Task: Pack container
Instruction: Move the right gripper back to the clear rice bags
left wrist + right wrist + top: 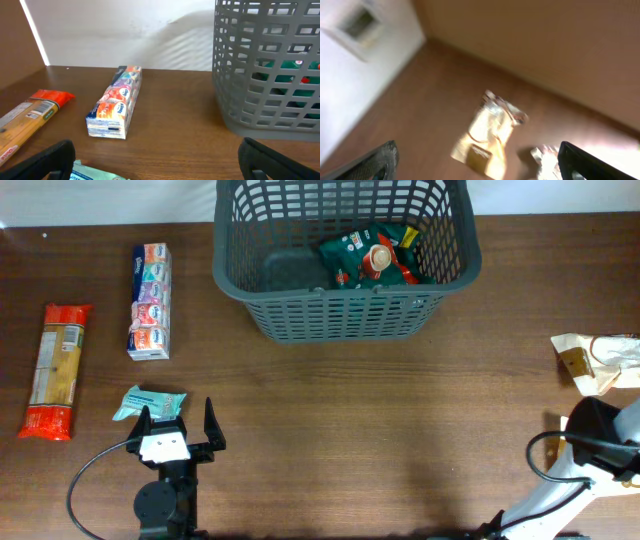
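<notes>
The large dark grey slotted plastic basket (345,310) stands at the far side, a green packet (350,255) inside. Left gripper (177,418) and right gripper (480,165) gape wide, empty. Fetching seems next: the right must shift onto a pale packet at the right edge.

A robotics lab bench, staged with groceries: the left arm (165,500) and the right arm (560,490) stand at the near edge of a dark wood-grain counter (350,430), with a black cable (85,475) looping from the left arm's base. Behind the counter runs a plain white wall (125,35). Shop-bought goods lie spaced apart on the counter like test pieces: a pasta packet (55,370), a strip of small cartons (150,300), a teal packet (148,402) and pale packets (600,360) at the right edge. The grey slotted container (340,315) at the back holds a green snack bag (365,255).
</notes>
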`<state>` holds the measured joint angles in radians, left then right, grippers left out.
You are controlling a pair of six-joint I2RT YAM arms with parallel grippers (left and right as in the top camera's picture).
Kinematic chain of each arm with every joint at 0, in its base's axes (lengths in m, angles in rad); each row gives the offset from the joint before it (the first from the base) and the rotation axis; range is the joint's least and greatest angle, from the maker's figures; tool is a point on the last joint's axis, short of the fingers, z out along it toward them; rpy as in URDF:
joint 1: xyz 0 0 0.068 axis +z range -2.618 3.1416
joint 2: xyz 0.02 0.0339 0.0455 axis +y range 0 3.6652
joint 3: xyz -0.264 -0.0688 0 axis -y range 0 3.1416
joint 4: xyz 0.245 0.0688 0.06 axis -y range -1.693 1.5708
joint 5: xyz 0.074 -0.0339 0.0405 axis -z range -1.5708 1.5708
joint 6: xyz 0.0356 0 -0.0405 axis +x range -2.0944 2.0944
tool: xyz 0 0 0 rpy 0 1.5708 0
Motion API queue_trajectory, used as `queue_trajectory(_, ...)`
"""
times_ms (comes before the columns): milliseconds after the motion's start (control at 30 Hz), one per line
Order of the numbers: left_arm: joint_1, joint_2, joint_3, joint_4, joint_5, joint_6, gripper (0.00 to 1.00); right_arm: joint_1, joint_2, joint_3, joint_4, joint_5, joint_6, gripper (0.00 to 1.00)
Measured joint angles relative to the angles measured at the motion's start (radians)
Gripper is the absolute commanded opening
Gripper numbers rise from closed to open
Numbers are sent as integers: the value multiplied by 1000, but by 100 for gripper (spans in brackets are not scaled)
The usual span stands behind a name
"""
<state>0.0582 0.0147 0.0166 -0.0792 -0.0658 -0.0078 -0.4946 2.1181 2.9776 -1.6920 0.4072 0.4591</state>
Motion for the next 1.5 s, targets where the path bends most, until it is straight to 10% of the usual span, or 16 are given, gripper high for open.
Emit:
queue_trajectory(567, 0, 0, 0, 0, 0, 0, 99, -150, -1, -772, 328, -100, 60, 99)
queue_trajectory(1500, 0, 0, 0, 0, 0, 0, 99, -260, 0, -1191, 684, -240, 345, 99)
